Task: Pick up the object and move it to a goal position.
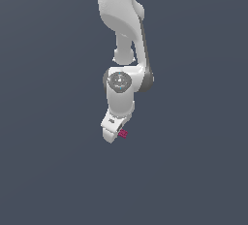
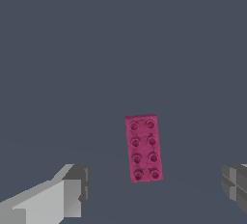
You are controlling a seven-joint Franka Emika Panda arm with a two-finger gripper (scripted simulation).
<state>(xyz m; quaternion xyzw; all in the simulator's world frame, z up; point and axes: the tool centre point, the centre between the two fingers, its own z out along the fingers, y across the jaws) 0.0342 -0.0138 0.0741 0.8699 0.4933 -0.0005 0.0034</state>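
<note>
Between the spread fingers (image 2: 72, 189), magenta block (image 2: 143, 148) (studded), gripper (image 2: 154, 189) wide open, gripping nothing.

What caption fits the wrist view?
Open gripper poised around a studded magenta brick lying on the grey floor, fingers clear of it.

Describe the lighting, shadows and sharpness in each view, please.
Exterior view: flat even light, no cast shadow, block tiny and coarse beside the pincer. Wrist view: block slightly soft yet studs readable, no glare; open pincer fingers cut by the frame.
</note>
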